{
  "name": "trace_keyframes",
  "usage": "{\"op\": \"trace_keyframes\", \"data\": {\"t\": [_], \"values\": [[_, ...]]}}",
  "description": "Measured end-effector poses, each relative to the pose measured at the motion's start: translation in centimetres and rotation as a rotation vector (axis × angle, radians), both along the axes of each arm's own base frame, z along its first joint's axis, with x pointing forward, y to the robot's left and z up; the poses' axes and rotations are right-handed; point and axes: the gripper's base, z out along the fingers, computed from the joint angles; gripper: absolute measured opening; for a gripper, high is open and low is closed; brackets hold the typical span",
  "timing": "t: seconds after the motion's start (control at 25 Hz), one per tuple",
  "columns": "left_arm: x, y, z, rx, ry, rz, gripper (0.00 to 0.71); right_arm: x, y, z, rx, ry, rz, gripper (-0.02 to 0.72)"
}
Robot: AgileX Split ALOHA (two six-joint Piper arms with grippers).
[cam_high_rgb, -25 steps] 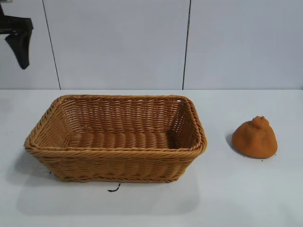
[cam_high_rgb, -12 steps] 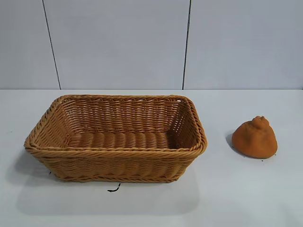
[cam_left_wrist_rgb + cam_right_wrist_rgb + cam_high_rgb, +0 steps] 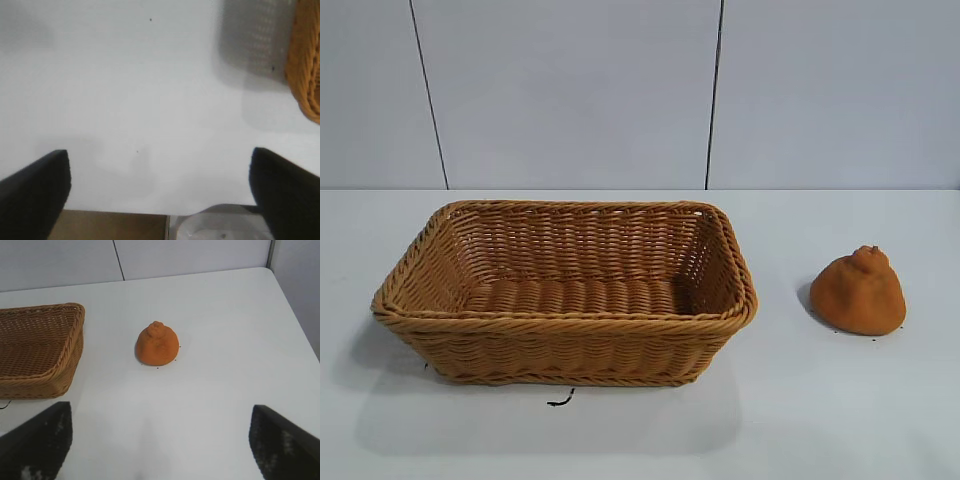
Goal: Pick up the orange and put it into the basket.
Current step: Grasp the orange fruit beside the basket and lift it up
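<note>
Neither arm shows in the exterior view; each gripper appears only in its own wrist view, and only as two dark finger ends cut off at the picture's edge. The left gripper (image 3: 160, 192) hangs over bare white bench (image 3: 620, 430) out past the basket's left end, its fingers (image 3: 35, 192) spread wide with nothing between them. In that view only a sliver of the basket's corner shows, the rest being cut off, and a grey rounded part below the fingers is too blurred to name.

One basket (image 3: 565, 322) stands on the bench left of centre, tan wicker with a braided rim, with nothing visible inside; the near wall hides the near strip of its floor. A small dark mark (image 3: 560, 400) lies on the bench just before it; what it is cannot be made out.

One orange (image 3: 858, 292) sits on the bench to the right of the basket, apart from it, knobby top up, outside the basket.

The right gripper (image 3: 160, 440) is well short of the orange, its fingers (image 3: 37, 440) likewise spread wide and holding nothing.
</note>
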Motion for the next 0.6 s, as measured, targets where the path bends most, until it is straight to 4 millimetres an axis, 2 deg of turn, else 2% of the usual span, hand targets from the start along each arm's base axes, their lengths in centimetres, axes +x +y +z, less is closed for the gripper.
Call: {"op": "trace_keyframes", "data": {"t": [0.32,0.6], "values": [[-8.4,-0.9,-2.2,-0.016,-0.193,-0.003,0.695,0.0,0.0,0.0,0.000,0.000,0.000,0.659],[-14.1,-1.7,-5.6,-0.050,-0.295,-0.006,0.695,0.0,0.0,0.0,0.000,0.000,0.000,0.659]]}}
